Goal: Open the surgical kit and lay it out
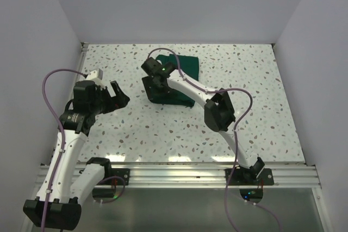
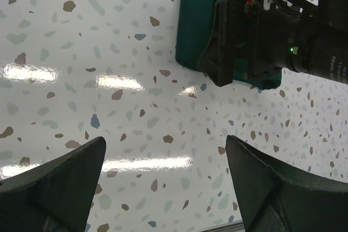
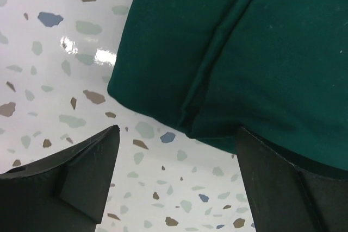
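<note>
The surgical kit [image 1: 182, 66] is a folded dark green cloth bundle lying at the back middle of the speckled table. My right gripper [image 1: 155, 92] hangs open over the bundle's near left corner. In the right wrist view the green cloth [image 3: 244, 52] fills the upper right, and its lower edge runs across to the right finger of the right gripper [image 3: 178, 131]. My left gripper [image 1: 122, 96] stands open to the left of the bundle with nothing in it. From the left wrist, the left gripper [image 2: 166, 148] frames bare table, with the cloth [image 2: 198, 20] beyond it.
White walls close in the table on the left, back and right. A metal rail [image 1: 179, 172] runs along the near edge by the arm bases. The right arm's black wrist [image 2: 272, 42] covers part of the cloth in the left wrist view.
</note>
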Robot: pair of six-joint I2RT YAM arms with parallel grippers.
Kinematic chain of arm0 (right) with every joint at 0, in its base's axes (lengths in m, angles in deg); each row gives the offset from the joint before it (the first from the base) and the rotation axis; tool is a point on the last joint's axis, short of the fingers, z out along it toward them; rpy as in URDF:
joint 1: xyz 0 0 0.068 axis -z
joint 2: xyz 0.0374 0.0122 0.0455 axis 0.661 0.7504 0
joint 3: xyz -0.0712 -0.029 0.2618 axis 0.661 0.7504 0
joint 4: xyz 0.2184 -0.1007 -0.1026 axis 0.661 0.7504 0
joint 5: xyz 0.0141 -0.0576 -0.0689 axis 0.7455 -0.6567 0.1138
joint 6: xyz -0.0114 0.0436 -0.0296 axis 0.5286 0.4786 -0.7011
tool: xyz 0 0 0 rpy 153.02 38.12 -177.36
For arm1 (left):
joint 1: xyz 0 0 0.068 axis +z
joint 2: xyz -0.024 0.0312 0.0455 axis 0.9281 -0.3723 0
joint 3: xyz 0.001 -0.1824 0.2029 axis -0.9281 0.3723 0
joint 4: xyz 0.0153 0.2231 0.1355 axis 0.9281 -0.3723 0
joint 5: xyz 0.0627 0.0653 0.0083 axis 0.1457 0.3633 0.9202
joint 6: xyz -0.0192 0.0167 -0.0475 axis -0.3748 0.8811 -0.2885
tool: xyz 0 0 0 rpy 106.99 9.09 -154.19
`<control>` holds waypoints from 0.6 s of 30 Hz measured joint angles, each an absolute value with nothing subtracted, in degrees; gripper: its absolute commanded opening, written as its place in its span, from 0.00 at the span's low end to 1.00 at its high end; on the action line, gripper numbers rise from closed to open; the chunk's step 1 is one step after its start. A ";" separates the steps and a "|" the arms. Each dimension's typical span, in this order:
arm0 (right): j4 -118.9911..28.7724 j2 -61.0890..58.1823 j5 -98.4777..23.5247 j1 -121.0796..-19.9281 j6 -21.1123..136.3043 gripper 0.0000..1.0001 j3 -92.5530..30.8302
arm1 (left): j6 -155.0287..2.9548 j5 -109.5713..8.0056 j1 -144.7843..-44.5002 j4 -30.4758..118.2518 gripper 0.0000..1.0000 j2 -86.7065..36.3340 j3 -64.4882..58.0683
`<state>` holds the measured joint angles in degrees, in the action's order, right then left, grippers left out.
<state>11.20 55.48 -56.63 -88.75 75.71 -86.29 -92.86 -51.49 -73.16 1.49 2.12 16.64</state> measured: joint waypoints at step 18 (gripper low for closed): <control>14.13 60.18 -67.25 -88.56 74.38 0.10 -91.49 | -92.31 -50.97 -73.60 1.38 0.94 1.25 16.64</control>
<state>14.13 60.18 -67.25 -88.56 74.38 -91.49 -92.31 -50.97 -73.60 1.38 1.25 16.64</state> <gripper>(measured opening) 0.238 0.947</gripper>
